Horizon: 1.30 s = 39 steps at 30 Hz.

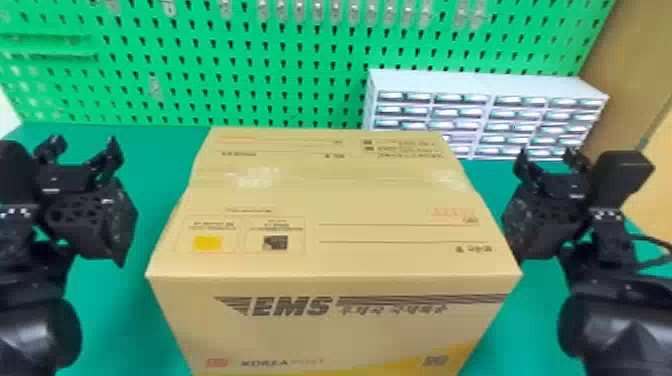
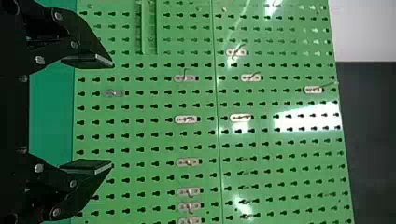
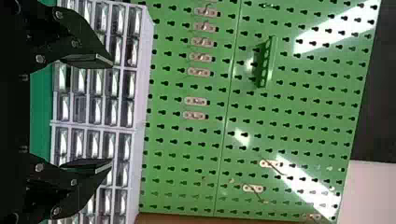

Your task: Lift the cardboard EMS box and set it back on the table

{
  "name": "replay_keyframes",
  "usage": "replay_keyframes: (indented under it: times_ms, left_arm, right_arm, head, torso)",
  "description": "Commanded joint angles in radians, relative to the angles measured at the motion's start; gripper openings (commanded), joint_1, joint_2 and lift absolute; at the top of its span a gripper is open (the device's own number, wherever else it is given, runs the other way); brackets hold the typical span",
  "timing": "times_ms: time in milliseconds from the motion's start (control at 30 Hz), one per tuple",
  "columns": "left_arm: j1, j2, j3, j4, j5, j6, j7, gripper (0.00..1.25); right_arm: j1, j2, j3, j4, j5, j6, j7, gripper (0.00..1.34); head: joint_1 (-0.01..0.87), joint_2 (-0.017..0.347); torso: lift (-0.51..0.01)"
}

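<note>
One cardboard EMS box sits at lower centre, ungripped! Flanking it, the left gripper hangs at middle left, the right gripper at middle right, fingers spread, both empty. Looks like the pre-lift stage: next, press in evenly from both sides.

Green pegboard, perforated, upright, beyond both the left pincer and the right pincer. Green ledge: on the board, beyond the left pincer. Row of pale hook mounts: fixed high between the two pincers. White drawer cabinet: clear-fronted drawers in tiers, directly beyond the right pincer. Tan panel: beyond that same pincer, to its right.
</note>
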Motion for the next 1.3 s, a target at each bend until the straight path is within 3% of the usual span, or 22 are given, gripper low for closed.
replay_keyframes:
  times_ms: [0,633,1000,1167,1267]
  left_arm:
    - [-0.001,0.000,-0.012,0.000,-0.037,-0.005,0.001,0.76]
    - [-0.001,0.000,-0.032,0.000,-0.066,-0.005,-0.001,0.76]
    - [0.000,0.000,-0.045,0.000,-0.052,-0.005,0.001,0.76]
    - [-0.001,-0.002,-0.087,0.000,-0.052,-0.005,0.024,0.76]
    - [0.000,-0.002,-0.113,0.000,-0.037,-0.005,0.044,0.76]
  right_arm:
    - [-0.003,0.022,-0.017,0.013,0.026,-0.005,0.000,0.83]
    - [-0.004,0.010,0.042,0.018,0.098,0.021,0.000,0.83]
    - [-0.007,0.009,0.068,0.018,0.079,0.023,0.000,0.83]
    - [-0.020,0.024,0.112,0.019,0.095,0.029,0.000,0.83]
    - [-0.026,0.049,0.121,0.027,0.098,0.029,0.000,0.83]
  head:
    - [0.678,-0.014]
    - [0.678,-0.014]
    - [0.678,-0.014]
    - [0.678,-0.014]
    - [0.678,-0.014]
  torso:
    - [-0.092]
    - [-0.092]
    - [-0.092]
    - [-0.092]
    - [-0.092]
